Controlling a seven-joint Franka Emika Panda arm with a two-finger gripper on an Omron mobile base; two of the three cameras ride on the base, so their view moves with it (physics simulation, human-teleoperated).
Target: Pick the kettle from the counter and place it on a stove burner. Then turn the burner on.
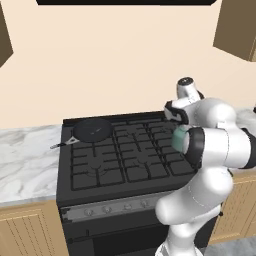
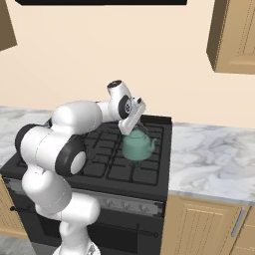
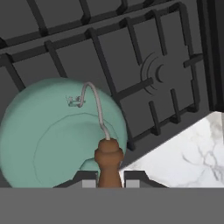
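One gripper point(image 3: 109, 178) clamps the kettle point(image 2: 137, 145) by its handle over the stove point(image 2: 154, 182); the fingertips are cut off below.

Gripper point(image 3: 109, 177) clamped on the brown wooden piece of the kettle point(image 3: 52, 131) handle, wire arching from there to the far side of the teal body. Below, black stove grates, with a round burner point(image 3: 159, 74) up right of the kettle. White marble counter point(image 3: 188, 153) at lower right.

Glossy white rounded arm point(image 2: 74, 119), dark joint bands, 2 dark fingertips point(image 3: 89, 177).
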